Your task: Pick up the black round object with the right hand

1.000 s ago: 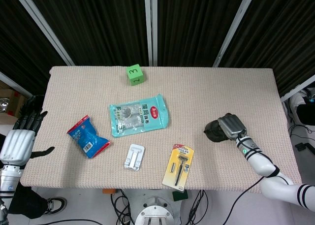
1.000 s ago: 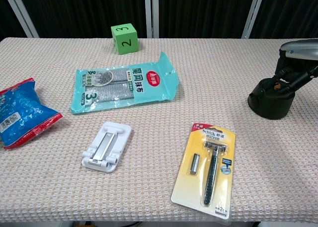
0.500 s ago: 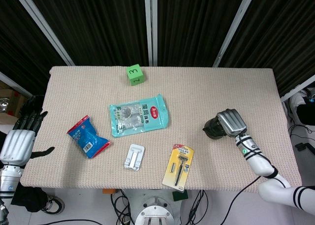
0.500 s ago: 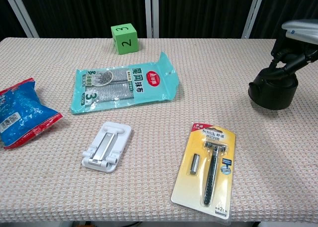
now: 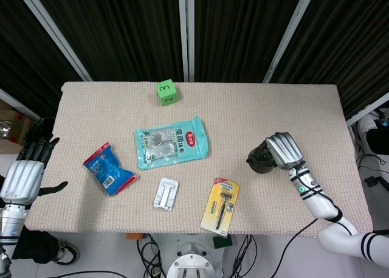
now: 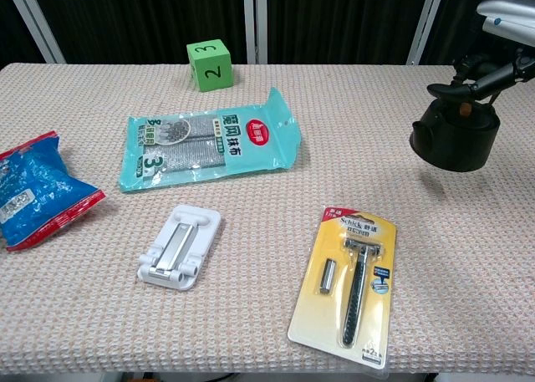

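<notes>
The fingers [image 6: 468, 68] of the right hand [image 5: 284, 149] curl down over the top of the black round object [image 6: 454, 137] and hold it by its upper edge. A second ago the object sat flat on the table [image 5: 255, 114] under those fingers. Now it hangs just below them, a bit higher and a bit more toward the middle of the table, with a soft shadow showing under it in the chest view. So it looks lifted off the cloth, though the gap is hard to see clearly from here. That means the pick-up is nearly done, and the hand only has to keep its hold. Near the fingers, on the side toward the robot, lies the razor pack [image 6: 353, 285]. Far off past the other edge of the table, the left hand [image 5: 24, 171] holds nothing, its fingers straight and apart.
</notes>
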Tool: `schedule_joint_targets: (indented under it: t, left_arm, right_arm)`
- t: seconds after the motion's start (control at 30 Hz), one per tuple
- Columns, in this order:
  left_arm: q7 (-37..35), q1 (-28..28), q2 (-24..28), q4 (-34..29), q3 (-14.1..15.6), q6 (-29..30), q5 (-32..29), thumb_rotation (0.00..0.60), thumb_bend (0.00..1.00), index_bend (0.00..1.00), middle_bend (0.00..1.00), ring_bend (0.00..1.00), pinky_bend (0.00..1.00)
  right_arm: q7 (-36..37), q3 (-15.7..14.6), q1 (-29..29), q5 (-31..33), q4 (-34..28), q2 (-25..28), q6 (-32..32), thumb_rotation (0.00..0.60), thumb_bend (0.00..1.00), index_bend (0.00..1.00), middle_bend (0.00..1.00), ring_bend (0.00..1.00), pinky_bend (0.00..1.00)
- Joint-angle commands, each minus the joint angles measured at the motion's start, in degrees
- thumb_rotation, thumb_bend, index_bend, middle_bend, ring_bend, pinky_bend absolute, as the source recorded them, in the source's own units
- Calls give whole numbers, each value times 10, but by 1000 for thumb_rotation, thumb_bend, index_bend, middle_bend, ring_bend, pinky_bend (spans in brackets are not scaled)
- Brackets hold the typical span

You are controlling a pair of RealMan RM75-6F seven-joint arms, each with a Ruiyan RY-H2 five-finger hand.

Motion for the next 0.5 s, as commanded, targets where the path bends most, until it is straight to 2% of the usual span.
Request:
schedule_joint_targets:
  t: [0.03, 0.5]
  left_arm:
    - [0, 0, 0, 0, 0, 0, 0, 522, 0, 64, 23, 20, 133]
    - [0, 1, 0, 0, 0, 3, 1, 520, 0, 64, 24, 20, 132]
  right_arm:
    - [-2, 1, 0, -5, -4, 0, 5, 375, 335, 1000, 1000, 1000, 644]
    - [6, 4, 0, -20, -1, -4, 14, 382, 464, 1000, 1000, 1000, 651]
